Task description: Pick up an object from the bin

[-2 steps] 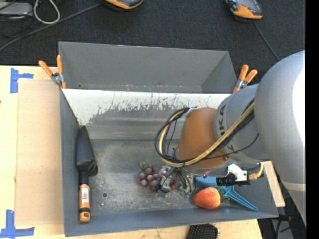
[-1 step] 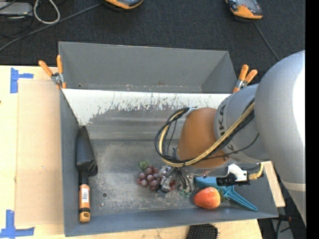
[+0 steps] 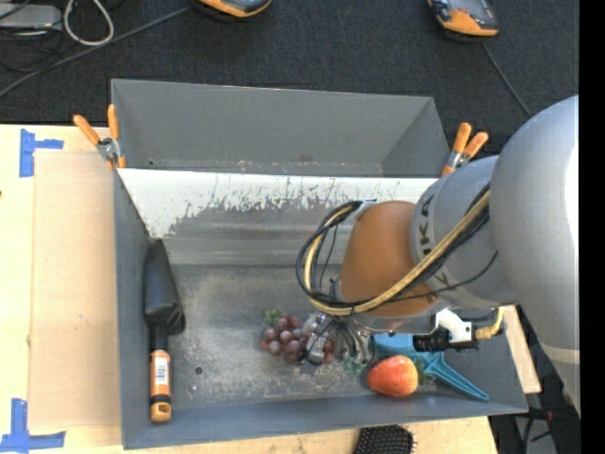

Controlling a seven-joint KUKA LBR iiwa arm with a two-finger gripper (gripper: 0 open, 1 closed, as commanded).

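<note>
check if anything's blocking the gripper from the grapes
Nothing visible does. The gripper is down at the right side of the grapes; the red fruit and the black tool lie apart from them.

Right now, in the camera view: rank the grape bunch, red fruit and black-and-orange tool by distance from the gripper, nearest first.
1. Grape bunch: bin middle, right at the gripper.
2. Red fruit: to the view's right of the gripper, near the front wall.
3. Black-and-orange tool: far across, along the left wall.

Black orange-handled scoop [image 3: 159, 320] lies at left — reddish fruit [image 3: 392, 376] beside a blue plastic piece [image 3: 456, 375] at right.
</note>
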